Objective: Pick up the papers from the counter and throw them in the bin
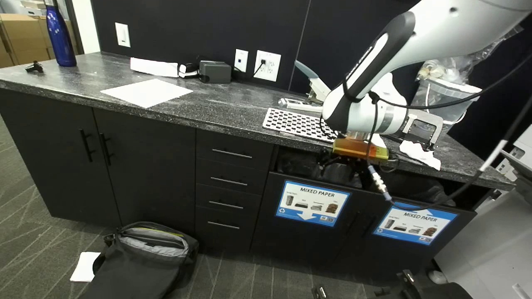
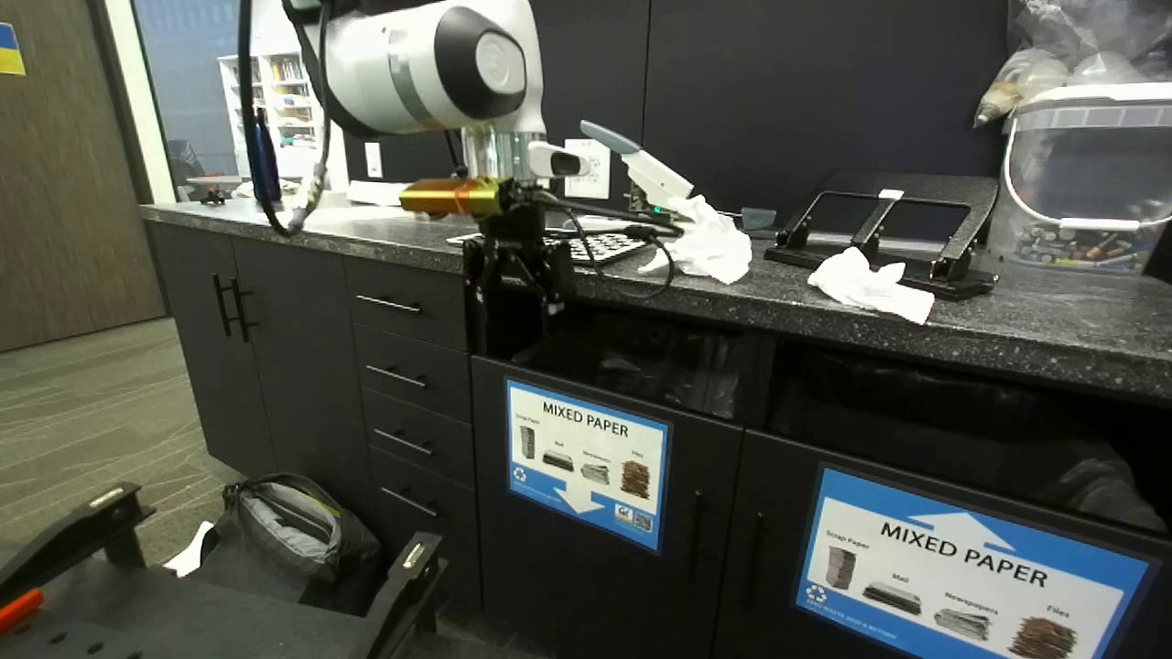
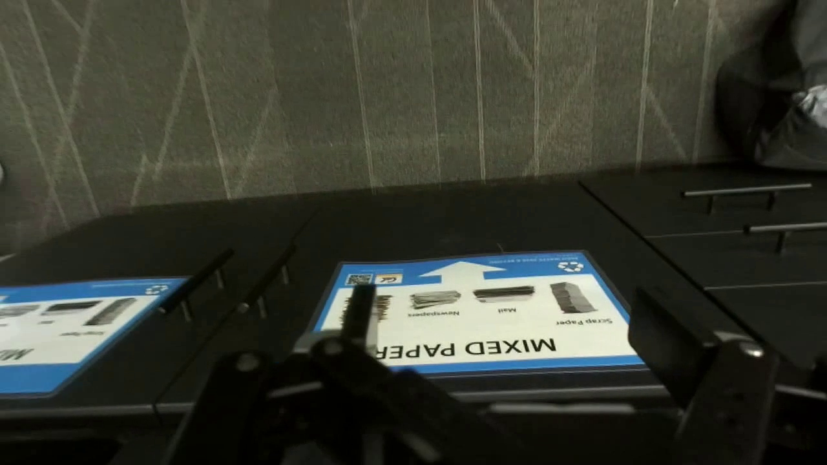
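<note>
White and crumpled, the larger paper wad [image 2: 714, 247] lies on the long, dark grey, speckled stone-look counter [image 2: 1080, 320], near its front edge and just beside the flat black-and-white checkered mat [image 2: 613, 243]. The smaller white crumpled paper wad [image 2: 865, 284] rests just in front of the black slotted stand [image 2: 968, 229], by the same edge. A clear plastic bucket [image 2: 1090, 174] with a white handle stands next to that stand.

The black two-fingered claw [image 2: 515, 297] hangs downward from the white jointed arm [image 2: 366, 73], at the open slot of the black cabinet bin [image 2: 710, 448]; whether its tips are inside the slot or short of it, I cannot tell. In the wrist view its dark fingers [image 3: 672, 355] stand wide apart, with the blue-and-white rectangular MIXED PAPER sign [image 3: 497, 316] showing between them.

Toward the counter's other end lies a flat white sheet [image 1: 147, 92], and beyond it a tall, glossy blue bottle [image 1: 60, 39] stands upright.
</note>
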{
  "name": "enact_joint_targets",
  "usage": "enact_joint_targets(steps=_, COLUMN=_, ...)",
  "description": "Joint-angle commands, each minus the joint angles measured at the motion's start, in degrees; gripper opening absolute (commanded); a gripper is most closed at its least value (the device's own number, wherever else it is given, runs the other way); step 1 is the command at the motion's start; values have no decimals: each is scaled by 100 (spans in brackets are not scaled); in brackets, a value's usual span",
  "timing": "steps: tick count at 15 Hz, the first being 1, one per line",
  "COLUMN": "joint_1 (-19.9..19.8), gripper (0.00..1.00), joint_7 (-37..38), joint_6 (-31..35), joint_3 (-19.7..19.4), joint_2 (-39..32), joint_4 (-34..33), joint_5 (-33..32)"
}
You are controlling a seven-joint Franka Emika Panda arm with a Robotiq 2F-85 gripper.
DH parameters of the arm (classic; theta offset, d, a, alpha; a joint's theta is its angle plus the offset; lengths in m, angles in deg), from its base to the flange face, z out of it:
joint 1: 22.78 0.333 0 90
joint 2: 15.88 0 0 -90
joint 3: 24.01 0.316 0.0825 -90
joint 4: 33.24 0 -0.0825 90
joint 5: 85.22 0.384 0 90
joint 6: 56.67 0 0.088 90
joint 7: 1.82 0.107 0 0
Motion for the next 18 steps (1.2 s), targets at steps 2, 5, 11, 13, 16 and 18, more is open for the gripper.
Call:
enact_joint_targets(steps=2, joint_1=-555, gripper=100, joint_7=1877, joint_6=-1009, joint_3=391, joint_2=1623, joint_4=130, joint_5=-1948)
enact_joint_targets(steps=5, joint_1=-1217, gripper=100, joint_7=2725, joint_6=-1275, joint_3=1016, joint_2=2278, joint_4=-180, joint_5=-2779)
enact_joint_targets(steps=11, joint_1=-2452, gripper=100, joint_7=3763, joint_6=-838, joint_3=1812, joint_2=1655, joint_4=-1292, joint_5=-3234)
enact_joint_targets(steps=13, joint_1=-2614, gripper=100, joint_7=3878, joint_6=-639, joint_3=1816, joint_2=1115, joint_4=-1727, joint_5=-3368)
enact_joint_targets(steps=16, joint_1=-2634, gripper=100, joint_7=3736, joint_6=-476, joint_3=1679, joint_2=56, joint_4=-2713, joint_5=-3399)
enact_joint_targets(steps=18, joint_1=-2614, gripper=100, joint_7=3563, joint_6=-546, joint_3=1607, joint_2=-546, joint_4=-3298, joint_5=-3200)
